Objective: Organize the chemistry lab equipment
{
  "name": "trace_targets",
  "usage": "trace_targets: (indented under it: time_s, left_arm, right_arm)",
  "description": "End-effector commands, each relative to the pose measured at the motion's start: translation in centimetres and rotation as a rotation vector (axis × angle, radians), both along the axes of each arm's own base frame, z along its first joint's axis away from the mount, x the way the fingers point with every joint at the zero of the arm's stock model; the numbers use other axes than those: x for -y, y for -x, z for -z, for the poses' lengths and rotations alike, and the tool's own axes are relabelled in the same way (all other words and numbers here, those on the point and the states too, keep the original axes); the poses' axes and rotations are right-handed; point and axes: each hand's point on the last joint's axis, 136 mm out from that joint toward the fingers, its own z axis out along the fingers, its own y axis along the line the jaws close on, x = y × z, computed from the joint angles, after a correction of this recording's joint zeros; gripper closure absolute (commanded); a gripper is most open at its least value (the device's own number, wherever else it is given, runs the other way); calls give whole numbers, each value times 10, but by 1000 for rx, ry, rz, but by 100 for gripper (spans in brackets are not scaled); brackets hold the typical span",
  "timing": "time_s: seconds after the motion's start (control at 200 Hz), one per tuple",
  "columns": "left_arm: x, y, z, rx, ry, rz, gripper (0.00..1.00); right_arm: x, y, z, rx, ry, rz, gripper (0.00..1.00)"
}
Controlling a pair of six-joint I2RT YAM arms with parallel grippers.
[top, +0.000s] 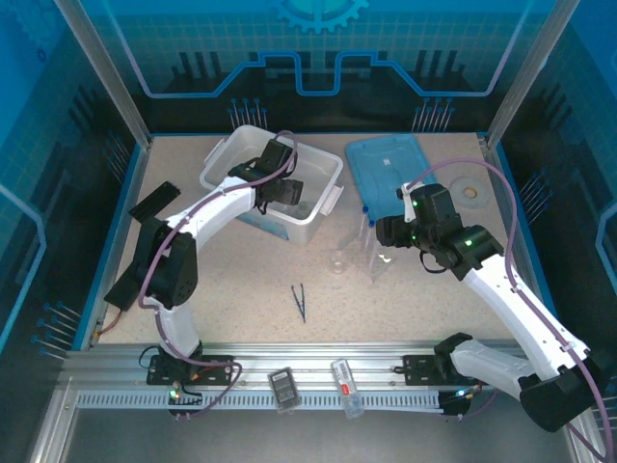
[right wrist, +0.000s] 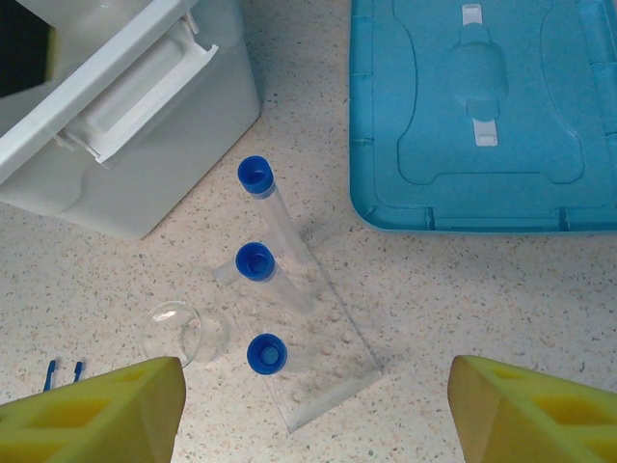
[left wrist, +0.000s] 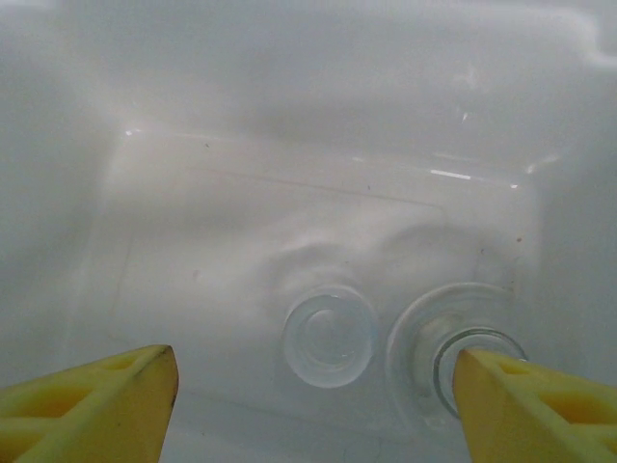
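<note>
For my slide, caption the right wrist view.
Open right gripper above three tubes in a rack, dish beside, bin and lid beyond.

Speckled desk (top: 241, 289) carried the white bin (right wrist: 145, 174) at eleven o'clock, and its blue lid (top: 386, 178) lay flat at one. Pale ring (top: 470, 190) at two, black strip (top: 154, 203) at nine, tweezers (top: 300, 301) at six. Rack (right wrist: 323, 376) and dish (right wrist: 188, 333) stood near centre.

Both arms look alike from here: the left arm (top: 220, 210) and the right arm (top: 516, 304) wear glossy white shells over the long links, with chunky black housings at the joints. A thin mauve cable (top: 527, 241) loops loosely along each. Black bases (top: 183, 371) sit at seven and five o'clock, and tiny green lights (top: 471, 241) glow there and on the right arm's joint. The fingers (left wrist: 92, 405) are yellow wedges with moulded hollows.
</note>
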Motion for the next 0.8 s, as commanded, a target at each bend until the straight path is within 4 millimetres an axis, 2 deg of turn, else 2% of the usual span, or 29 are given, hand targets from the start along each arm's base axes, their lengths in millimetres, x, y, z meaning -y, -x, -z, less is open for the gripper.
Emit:
trace_targets:
  time_s: [0.0, 0.23, 0.45, 0.585, 0.796]
  left_arm:
    - [-2, 4, -42, 74, 8, -13, 24]
    - [13, 24, -72, 136, -6, 29, 24]
    - [51, 60, -92, 191, 1, 144, 25]
    - [76, 85, -92, 202, -3, 220, 25]
    - [90, 109, -77, 161, 53, 237, 25]
  right_arm:
    - [0, -1, -5, 9, -14, 1, 27]
    - [1, -1, -4, 12, -14, 10, 27]
    - [2, -1, -3, 10, -11, 15, 27]
    - [5, -1, -3, 13, -2, 27, 25]
    - [7, -2, -3, 14, 4, 39, 24]
